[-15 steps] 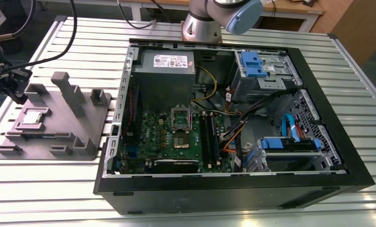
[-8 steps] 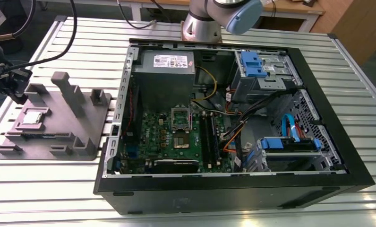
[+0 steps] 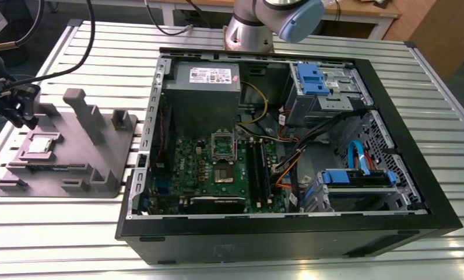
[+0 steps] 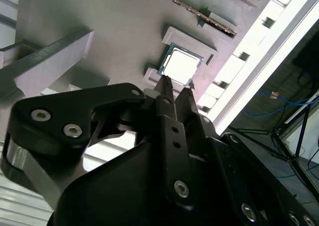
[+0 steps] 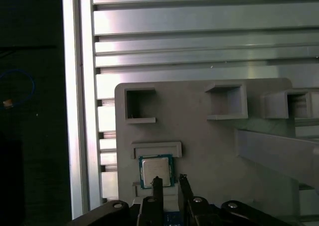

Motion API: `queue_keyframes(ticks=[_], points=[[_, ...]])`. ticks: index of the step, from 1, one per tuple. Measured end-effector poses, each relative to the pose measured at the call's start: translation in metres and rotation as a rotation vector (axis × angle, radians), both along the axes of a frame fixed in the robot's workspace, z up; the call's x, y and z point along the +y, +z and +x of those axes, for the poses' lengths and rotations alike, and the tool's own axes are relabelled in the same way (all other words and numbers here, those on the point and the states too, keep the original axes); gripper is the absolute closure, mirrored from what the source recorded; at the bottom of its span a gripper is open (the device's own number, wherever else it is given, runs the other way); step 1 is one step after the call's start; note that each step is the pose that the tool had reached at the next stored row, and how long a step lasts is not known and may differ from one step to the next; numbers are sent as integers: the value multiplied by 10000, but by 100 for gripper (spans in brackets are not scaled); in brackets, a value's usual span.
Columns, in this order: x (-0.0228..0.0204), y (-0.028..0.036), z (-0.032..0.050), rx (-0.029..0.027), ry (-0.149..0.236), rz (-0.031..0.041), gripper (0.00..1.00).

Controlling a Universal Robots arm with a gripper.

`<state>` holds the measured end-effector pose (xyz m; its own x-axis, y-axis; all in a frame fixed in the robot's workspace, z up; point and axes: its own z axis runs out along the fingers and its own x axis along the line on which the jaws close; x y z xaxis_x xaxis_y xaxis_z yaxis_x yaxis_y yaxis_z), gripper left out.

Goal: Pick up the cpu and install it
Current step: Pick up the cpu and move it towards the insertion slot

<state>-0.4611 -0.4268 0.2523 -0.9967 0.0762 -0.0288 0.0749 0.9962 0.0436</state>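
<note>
The cpu (image 3: 41, 144) is a small silvery square chip with a dark rim, lying flat in a recess of the grey holder tray (image 3: 99, 169) at the exterior view's left. My black gripper (image 3: 16, 106) hangs over that end of the tray. In both wrist views its two thin fingertips point down at the near edge of the cpu (image 4: 180, 65) (image 5: 155, 168), a little above it. The gripper (image 4: 175, 88) (image 5: 170, 180) is shut to a narrow slit and holds nothing. In the open computer case, the motherboard's socket (image 3: 222, 174) lies bare with its metal frame (image 3: 222, 142) swung up.
The open black computer case (image 3: 418, 192) takes up the middle and right of the slatted metal table (image 3: 61, 233). Tall grey posts (image 3: 83, 114) rise from the holder tray close to the gripper. Cables (image 3: 69, 64) trail at the back left. The table edge (image 5: 79, 136) runs beside the tray.
</note>
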Motion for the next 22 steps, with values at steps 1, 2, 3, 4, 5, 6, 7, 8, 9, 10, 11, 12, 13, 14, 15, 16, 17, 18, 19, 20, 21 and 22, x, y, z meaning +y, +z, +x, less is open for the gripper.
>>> queue_keyframes(ticks=[1, 2, 3, 4, 5, 6, 7, 8, 9, 10, 11, 12, 13, 14, 15, 16, 17, 18, 19, 20, 21, 22], points=[[0, 0, 0, -1, 0, 2, 71], [0, 0, 0, 0, 0, 4, 65], [0, 0, 0, 0, 0, 7, 65], [0, 0, 0, 0, 0, 9, 59], [0, 0, 0, 0, 0, 11, 59], [0, 0, 0, 0, 0, 13, 59], [0, 0, 0, -1, 0, 16, 59], [0, 0, 0, 0, 0, 17, 59], [0, 0, 0, 0, 0, 20, 59], [0, 0, 0, -1, 0, 22, 59], [0, 0, 0, 0, 0, 24, 59], [0, 0, 0, 0, 0, 27, 59], [0, 0, 0, 0, 0, 31, 59], [0, 0, 0, 0, 0, 35, 59], [0, 0, 0, 0, 0, 37, 59], [0, 0, 0, -1, 0, 39, 59], [0, -2, 0, -1, 0, 39, 59], [0, -8, 0, -4, 0, 41, 59], [0, -16, 0, -3, 0, 41, 59], [0, -25, 0, 0, 0, 39, 59], [0, -35, 0, 0, 0, 39, 59], [0, -45, 0, -1, 0, 40, 59]])
